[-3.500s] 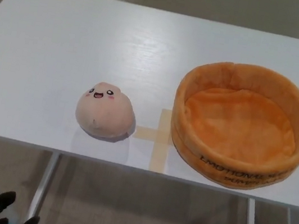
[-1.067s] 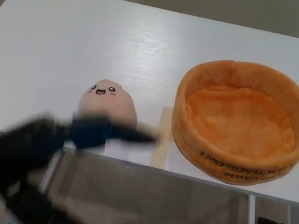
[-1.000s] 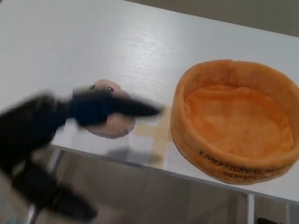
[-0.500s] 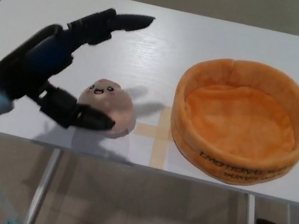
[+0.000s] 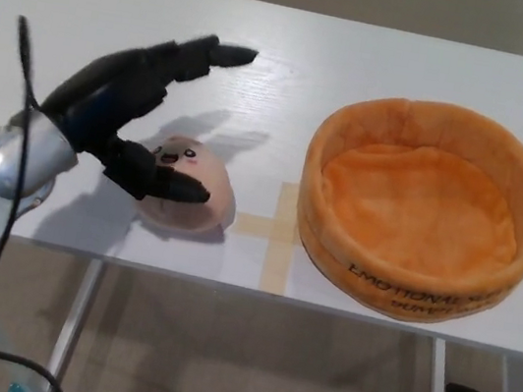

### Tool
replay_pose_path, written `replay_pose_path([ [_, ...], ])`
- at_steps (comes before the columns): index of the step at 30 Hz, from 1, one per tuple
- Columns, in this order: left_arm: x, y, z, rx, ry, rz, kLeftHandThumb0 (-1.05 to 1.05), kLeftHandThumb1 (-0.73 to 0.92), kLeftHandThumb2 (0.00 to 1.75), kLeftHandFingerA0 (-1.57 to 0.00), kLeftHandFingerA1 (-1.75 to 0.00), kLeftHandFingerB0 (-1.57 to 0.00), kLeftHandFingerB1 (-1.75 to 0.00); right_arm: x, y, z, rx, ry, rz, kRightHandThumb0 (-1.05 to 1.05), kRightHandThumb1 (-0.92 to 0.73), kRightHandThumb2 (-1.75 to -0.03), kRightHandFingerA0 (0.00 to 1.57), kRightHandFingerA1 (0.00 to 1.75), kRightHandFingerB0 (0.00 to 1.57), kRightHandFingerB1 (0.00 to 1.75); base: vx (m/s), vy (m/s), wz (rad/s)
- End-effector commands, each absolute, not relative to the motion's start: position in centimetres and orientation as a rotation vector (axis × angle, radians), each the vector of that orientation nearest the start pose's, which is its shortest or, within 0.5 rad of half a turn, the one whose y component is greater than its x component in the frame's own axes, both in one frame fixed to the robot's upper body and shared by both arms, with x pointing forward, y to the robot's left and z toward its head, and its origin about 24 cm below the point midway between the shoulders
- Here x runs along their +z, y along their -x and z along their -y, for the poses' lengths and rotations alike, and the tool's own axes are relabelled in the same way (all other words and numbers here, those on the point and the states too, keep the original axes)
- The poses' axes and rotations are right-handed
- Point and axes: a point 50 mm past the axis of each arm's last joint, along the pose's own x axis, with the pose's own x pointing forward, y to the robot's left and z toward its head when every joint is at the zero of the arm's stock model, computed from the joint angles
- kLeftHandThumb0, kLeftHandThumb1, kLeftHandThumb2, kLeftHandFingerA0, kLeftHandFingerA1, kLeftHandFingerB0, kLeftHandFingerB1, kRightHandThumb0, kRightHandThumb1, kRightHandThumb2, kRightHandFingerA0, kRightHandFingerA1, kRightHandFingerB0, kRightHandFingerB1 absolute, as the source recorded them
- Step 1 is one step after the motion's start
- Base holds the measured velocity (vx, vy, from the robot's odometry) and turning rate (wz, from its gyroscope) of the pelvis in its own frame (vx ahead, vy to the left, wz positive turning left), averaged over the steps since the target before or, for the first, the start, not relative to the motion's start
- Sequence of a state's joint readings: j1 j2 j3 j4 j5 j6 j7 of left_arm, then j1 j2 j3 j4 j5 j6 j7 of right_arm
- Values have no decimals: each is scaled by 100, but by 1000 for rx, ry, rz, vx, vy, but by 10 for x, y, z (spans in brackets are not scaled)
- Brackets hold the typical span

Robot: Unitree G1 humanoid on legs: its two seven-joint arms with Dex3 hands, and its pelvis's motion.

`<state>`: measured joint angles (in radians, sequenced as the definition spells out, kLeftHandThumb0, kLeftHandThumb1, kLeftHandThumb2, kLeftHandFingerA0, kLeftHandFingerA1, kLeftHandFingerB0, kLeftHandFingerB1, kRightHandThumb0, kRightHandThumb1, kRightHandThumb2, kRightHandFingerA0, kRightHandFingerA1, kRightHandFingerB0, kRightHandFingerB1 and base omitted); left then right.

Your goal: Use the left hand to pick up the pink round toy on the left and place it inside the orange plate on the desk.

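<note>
Now | left hand (image 5: 125, 115) fingers spread over pink toy (image 5: 190, 207) | orange plate (image 5: 425, 210) beside, unobstructed

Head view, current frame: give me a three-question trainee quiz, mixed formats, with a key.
1. True or false: the black left hand has already lifted the pink round plush toy off the white table.
2. Multiple choice: what lies inside the orange plush plate? A) the toy B) nothing C) a hand
3. Fill in: the beige tape cross on the table lies between the toy and the ____.

Key:
1. False. The toy rests on the table, with the open hand spread over it, thumb in front.
2. B
3. Plate
</note>
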<state>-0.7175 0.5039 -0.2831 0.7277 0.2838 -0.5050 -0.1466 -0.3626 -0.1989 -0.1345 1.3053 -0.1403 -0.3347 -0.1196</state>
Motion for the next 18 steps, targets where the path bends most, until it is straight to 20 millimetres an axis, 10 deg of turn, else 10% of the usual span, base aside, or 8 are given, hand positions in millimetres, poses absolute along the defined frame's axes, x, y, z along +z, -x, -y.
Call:
replay_pose_path([
  [1, 91, -368, -170, -397, -1107, 260, -52, 35, 68, -5, -18, -13, -35, -101, -229, 226, -178, 256, -655, -40, -63, -58, 41, 55, 44, 44, 0, 0, 0],
  [12, 64, -363, -168, -435, -1169, 192, -60, 38, 71, -6, -21, -9, -33, -100, -230, 227, -188, 247, -649, -39, -62, -58, 41, 57, 47, 45, 0, 0, 0],
  [15, 61, -361, -168, -448, -1162, 178, -31, 24, 83, 0, -49, 0, -48, -100, -230, 226, -182, 261, -651, -40, -63, -58, 41, 55, 45, 44, 0, 0, 0],
  [16, 60, -361, -168, -451, -1144, 179, -42, 50, 73, -56, -51, -31, -41, -100, -230, 226, -180, 258, -652, -40, -62, -58, 41, 56, 45, 44, 0, 0, 0],
  [18, 60, -360, -168, -453, -1104, 175, -27, 70, 61, -77, -46, -49, -35, -100, -230, 226, -178, 246, -653, -40, -63, -59, 41, 55, 44, 44, 0, 0, 0],
])
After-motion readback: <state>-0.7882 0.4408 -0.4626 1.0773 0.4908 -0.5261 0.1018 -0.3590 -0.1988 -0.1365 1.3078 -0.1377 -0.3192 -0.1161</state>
